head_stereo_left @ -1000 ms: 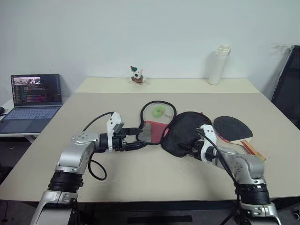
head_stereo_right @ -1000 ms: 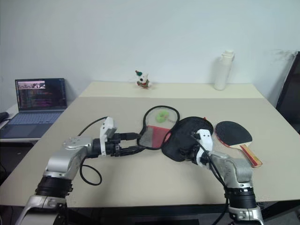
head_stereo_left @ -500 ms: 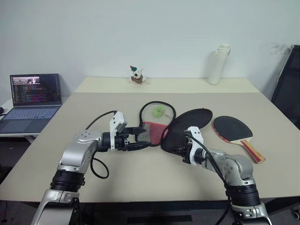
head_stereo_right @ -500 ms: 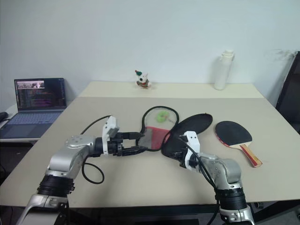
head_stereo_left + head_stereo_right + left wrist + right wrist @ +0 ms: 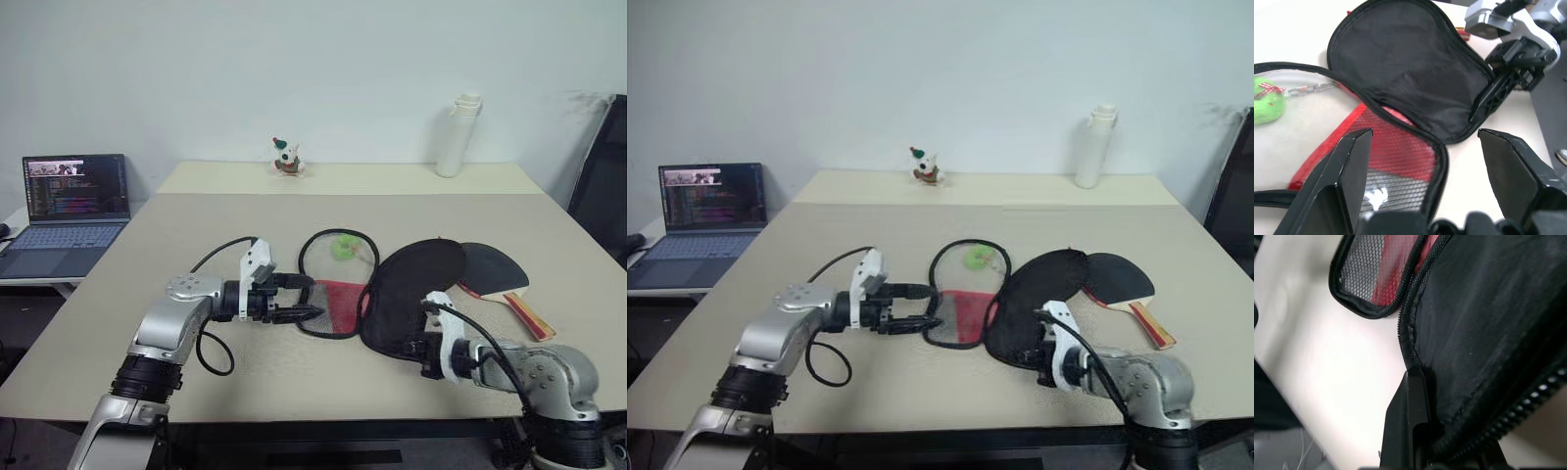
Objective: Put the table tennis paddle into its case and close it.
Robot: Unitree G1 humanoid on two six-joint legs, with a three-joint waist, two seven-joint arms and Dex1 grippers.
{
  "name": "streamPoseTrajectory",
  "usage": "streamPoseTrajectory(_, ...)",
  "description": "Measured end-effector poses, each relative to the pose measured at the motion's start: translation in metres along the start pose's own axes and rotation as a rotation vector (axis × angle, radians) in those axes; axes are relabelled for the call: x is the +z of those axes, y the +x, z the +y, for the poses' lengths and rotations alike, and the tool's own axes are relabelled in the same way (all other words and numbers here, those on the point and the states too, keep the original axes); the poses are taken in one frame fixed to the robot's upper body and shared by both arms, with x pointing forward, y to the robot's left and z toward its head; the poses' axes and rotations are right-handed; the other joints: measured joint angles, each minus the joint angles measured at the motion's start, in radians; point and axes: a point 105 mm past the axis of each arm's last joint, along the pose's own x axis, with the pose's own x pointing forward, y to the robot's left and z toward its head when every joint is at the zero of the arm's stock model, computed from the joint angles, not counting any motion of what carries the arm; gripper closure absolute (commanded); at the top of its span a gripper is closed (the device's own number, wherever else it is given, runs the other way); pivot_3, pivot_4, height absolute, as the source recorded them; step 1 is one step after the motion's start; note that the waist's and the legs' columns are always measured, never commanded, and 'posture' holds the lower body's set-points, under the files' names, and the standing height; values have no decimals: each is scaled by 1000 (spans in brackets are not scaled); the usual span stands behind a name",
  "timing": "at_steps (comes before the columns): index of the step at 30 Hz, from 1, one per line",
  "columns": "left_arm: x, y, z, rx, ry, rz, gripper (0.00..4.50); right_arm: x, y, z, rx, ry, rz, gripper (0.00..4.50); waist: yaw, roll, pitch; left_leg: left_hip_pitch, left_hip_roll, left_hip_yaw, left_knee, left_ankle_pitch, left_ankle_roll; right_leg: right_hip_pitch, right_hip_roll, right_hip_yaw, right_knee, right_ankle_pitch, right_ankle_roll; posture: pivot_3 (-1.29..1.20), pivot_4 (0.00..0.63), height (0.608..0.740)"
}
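Two grippers flank the opened case (image 5: 392,294): the right gripper (image 5: 423,345) is clamped on its black flap's near zipper edge, the left gripper (image 5: 306,298) spread wide over its red mesh half with a small unreadable white logo, while the table tennis paddle (image 5: 495,274) lies behind the flap.

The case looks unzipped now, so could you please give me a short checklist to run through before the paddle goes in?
1. Case open, both halves spread on the table: ok.
2. Right tool shut on the black flap's zipper rim: ok.
3. Left tool open beside the mesh half, holding nothing: ok.
4. Table tennis paddle free to pick up: not ok, the black flap overlaps its face.
5. Green toy out of the paddle's way: cannot tell, it lies within the mesh half's rim.
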Motion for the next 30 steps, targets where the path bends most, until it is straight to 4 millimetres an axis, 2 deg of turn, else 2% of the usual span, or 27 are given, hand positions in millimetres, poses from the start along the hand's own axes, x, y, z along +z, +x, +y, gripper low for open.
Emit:
streamPoseTrajectory(8, -1, 4, -2, -14, 1, 3, 738, 2, -17, -15, -36, -21, 32, 4424, 0, 0, 0, 0, -1, 0, 0, 0, 0, 0, 1, 0, 0, 0, 0, 0, 150, 740)
streamPoseTrajectory(13, -1, 7, -3, -21, -1, -3, 738, 22, -12, -25, -59, -58, 25, 4424, -1, 0, 0, 0, -1, 1, 0, 0, 0, 0, 1, 0, 0, 0, 0, 0, 150, 740)
streamPoseTrajectory(25, -1, 7, -3, -11, -1, -4, 738, 36, -3, -34, -46, -100, 51, 4424, -1, 0, 0, 0, -1, 1, 0, 0, 0, 0, 1, 0, -1, 0, 0, 0, 150, 740)
streamPoseTrajectory(28, -2, 7, -2, -5, -1, -4, 738, 39, -4, -39, -64, -79, 42, 3772, 0, 0, 0, 0, -1, 1, 0, 0, 0, 0, 1, 0, -1, 0, 0, 0, 150, 740)
streamPoseTrajectory(30, -2, 7, -2, -4, 0, -4, 738, 40, -8, -44, -86, -77, 38, 3089, 1, 0, 0, 0, -1, 1, 0, 0, 0, 0, 1, 0, -1, 0, 0, 0, 150, 740)
